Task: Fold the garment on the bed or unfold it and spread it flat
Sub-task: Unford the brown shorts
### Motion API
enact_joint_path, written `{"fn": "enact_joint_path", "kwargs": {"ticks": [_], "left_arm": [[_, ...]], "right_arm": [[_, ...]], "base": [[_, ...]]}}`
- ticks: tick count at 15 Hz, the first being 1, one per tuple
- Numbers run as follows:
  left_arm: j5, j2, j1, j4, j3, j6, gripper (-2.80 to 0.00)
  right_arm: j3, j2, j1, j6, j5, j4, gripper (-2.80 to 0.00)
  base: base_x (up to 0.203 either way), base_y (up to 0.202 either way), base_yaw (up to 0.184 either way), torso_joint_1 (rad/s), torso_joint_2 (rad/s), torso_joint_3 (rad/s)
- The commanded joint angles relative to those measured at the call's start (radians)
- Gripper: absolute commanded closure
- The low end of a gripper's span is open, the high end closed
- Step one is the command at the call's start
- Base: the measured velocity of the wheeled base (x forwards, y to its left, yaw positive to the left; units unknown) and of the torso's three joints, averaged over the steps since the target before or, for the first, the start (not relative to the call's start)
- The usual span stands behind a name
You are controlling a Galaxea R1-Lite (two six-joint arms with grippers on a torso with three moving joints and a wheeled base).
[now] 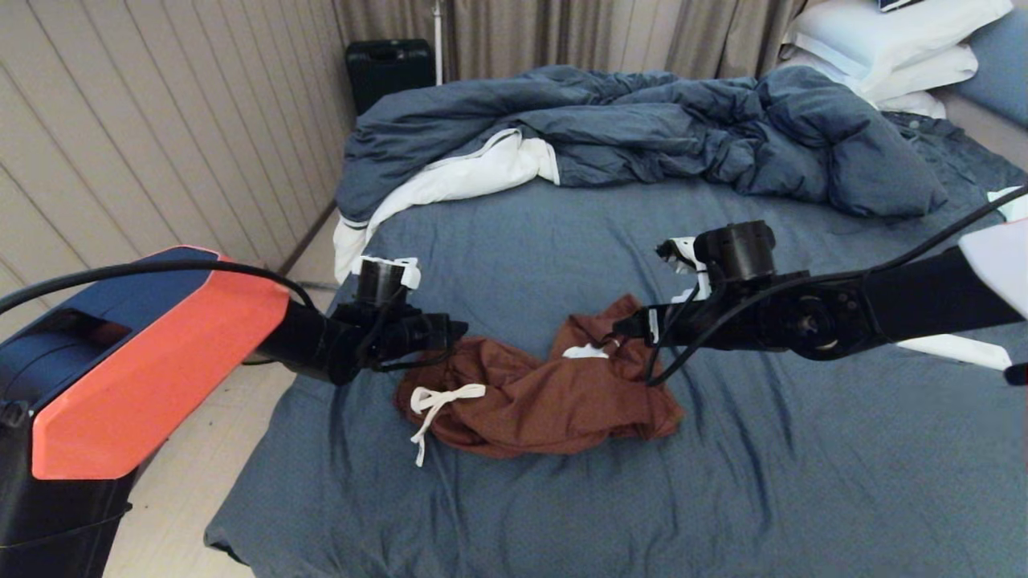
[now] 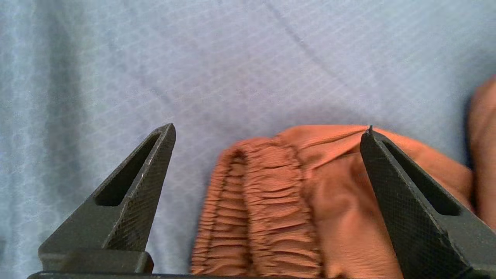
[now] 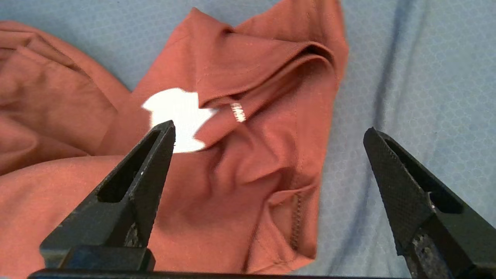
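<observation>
The garment (image 1: 538, 393) lies crumpled mid-bed (image 1: 803, 482), its long axis running across between both released claws: the left claw (image 2: 267, 131) hangs over the gathered waistband end, the right claw (image 3: 267, 130) over the leg end.

No legible txt; tiny white lettering on the garment (image 3: 237, 112) too small to read.
</observation>
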Motion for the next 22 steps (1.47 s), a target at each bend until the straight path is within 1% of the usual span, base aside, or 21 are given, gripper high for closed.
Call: {"fn": "enact_joint_path", "kwargs": {"ticks": [1,4,8,9,10,15,19,22], "left_arm": [[-0.001,0.008,0.001,-0.002,0.006,-0.002,-2.80],[-0.001,0.011,-0.026,-0.006,0.027,-0.007,-2.80],[-0.003,0.018,-0.039,-0.004,0.029,-0.013,-2.80],[-0.002,0.018,-0.044,-0.004,0.031,-0.014,-1.82],[-0.001,0.018,-0.047,-0.004,0.036,-0.014,0.00],[-0.004,0.018,-0.049,-0.006,0.034,-0.019,0.00],[-0.003,0.018,-0.057,-0.006,0.034,-0.031,0.00],[-0.001,0.014,-0.063,-0.007,0.034,-0.039,0.00]], "right_arm": [[0.003,0.005,0.001,0.000,-0.002,-0.015,-2.80],[0.003,0.008,0.001,0.000,-0.002,-0.022,-2.80],[0.003,0.008,-0.001,0.000,-0.002,-0.023,-2.80],[0.001,0.008,-0.002,0.000,-0.002,-0.023,-2.80],[0.002,0.008,-0.002,0.000,-0.002,-0.023,-2.80],[-0.002,0.032,0.000,0.000,-0.002,-0.029,-2.80],[-0.032,0.091,-0.002,-0.004,-0.012,-0.106,-2.80],[-0.069,0.124,0.003,-0.020,-0.022,-0.107,-2.80]], "base": [[0.000,0.000,0.000,0.000,0.00,0.000],[0.000,0.000,0.000,0.000,0.00,0.000],[0.000,0.000,0.000,0.000,0.00,0.000],[0.000,0.000,0.000,0.000,0.00,0.000],[0.000,0.000,0.000,0.000,0.00,0.000],[0.000,0.000,0.000,0.000,0.00,0.000],[0.000,0.000,0.000,0.000,0.00,0.000],[0.000,0.000,0.000,0.000,0.00,0.000]]}}
